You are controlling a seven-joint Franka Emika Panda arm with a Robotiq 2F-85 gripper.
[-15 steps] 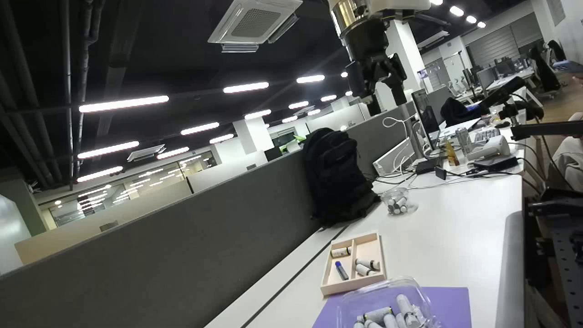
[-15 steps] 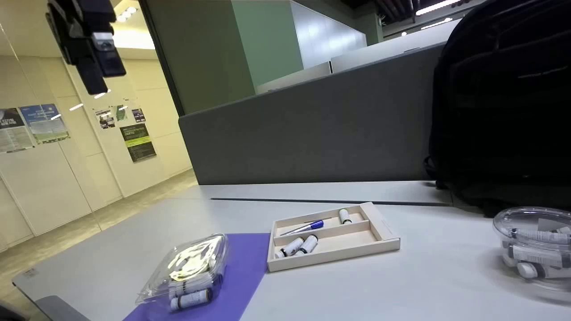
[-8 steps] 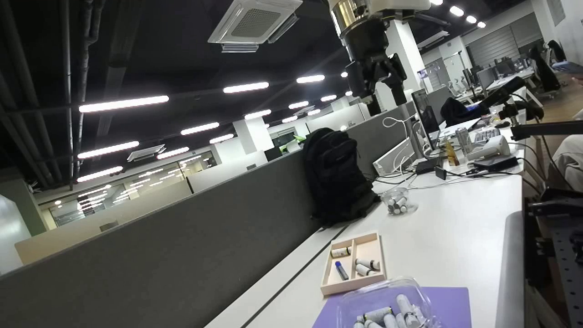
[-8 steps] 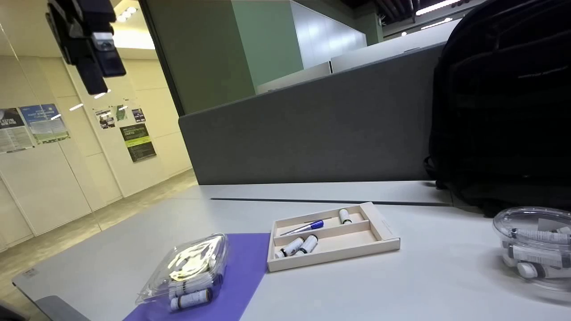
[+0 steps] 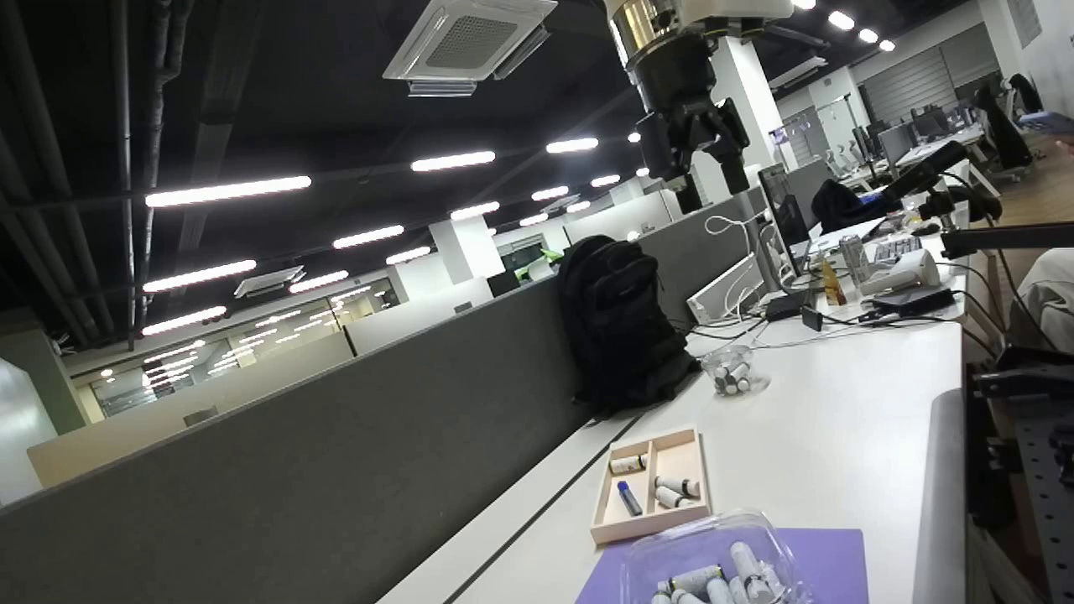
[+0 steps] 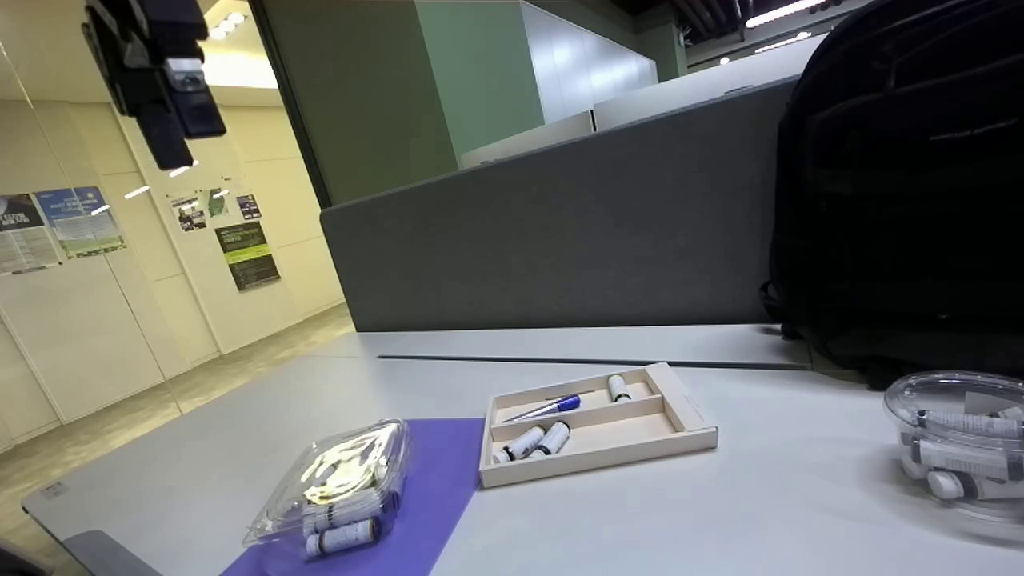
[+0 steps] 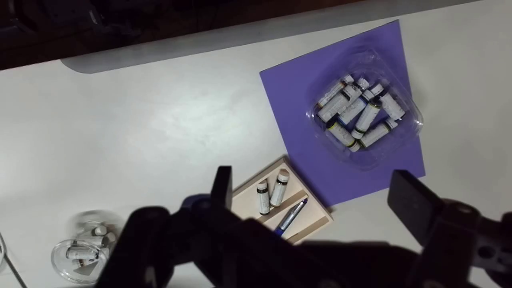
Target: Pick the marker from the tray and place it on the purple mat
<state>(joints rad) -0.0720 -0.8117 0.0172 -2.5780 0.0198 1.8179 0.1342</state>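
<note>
A marker with a blue cap and a silver-grey body lies in one compartment of the light wood tray; the marker shows in both exterior views (image 5: 629,498) (image 6: 548,409) and in the wrist view (image 7: 292,216), where its capped end is partly hidden by the gripper. The tray (image 5: 650,527) (image 6: 608,466) (image 7: 313,213) also holds several small white-labelled vials. The purple mat (image 5: 826,558) (image 6: 452,456) (image 7: 296,108) lies beside the tray. My gripper (image 5: 713,184) (image 6: 188,144) (image 7: 310,180) is open and empty, high above the table, with its fingers wide apart.
A clear plastic box (image 7: 419,120) with several vials stands on the mat. A round clear tub (image 5: 713,361) (image 6: 952,384) with vials stands farther along the table. A black backpack (image 5: 617,335) (image 6: 904,216) leans against the grey partition (image 5: 336,470).
The gripper, marker, tray and mat have not moved. Only a person at the right edge of an exterior view has shifted slightly.
</note>
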